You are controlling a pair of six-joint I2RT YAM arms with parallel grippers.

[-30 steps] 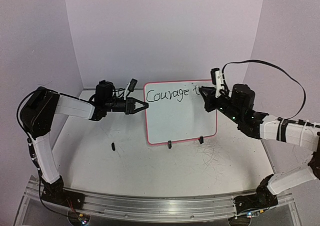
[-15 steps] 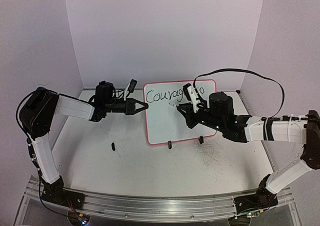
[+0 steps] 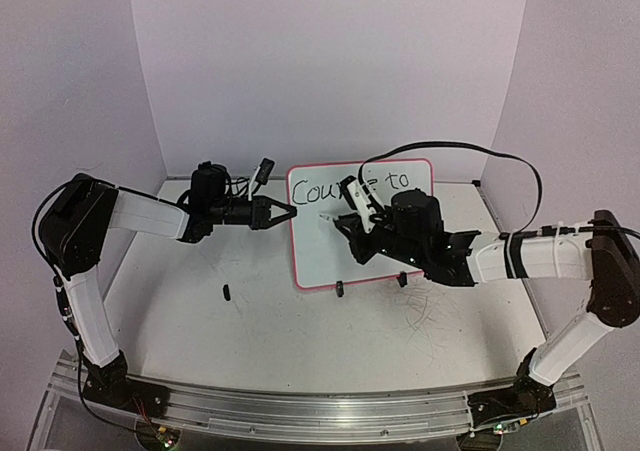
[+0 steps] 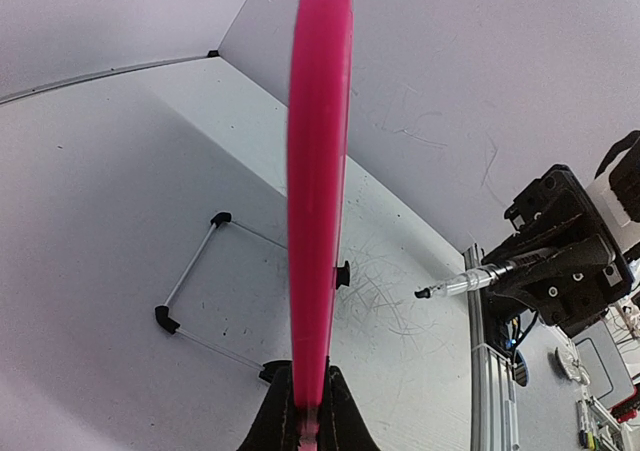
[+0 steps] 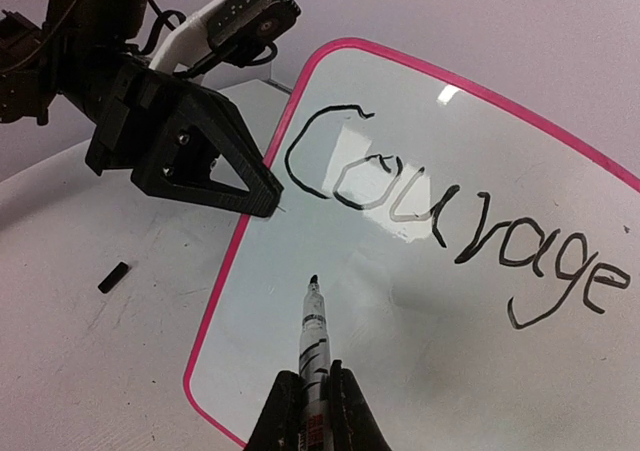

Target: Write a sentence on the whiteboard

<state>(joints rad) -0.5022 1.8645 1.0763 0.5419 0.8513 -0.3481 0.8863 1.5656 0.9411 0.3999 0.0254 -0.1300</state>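
Closed left claw point(image 3: 286, 212) and right claw point(image 3: 345, 223)

Overhead and both wrist views share the whiteboard point(image 3: 322, 253).

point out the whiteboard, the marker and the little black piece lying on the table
whiteboard point(image 5: 420, 321), right wrist view, bare white face
marker point(image 5: 312, 331), right wrist view, striped barrel
little black piece point(image 5: 113, 277), right wrist view, its middle

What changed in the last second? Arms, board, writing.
The right claw, shut on the marker, swung left across the whiteboard, from its right edge to below the start of "Courage", uncovering the word "to". The left claw stayed clamped on the board's left edge; the board didn't move.
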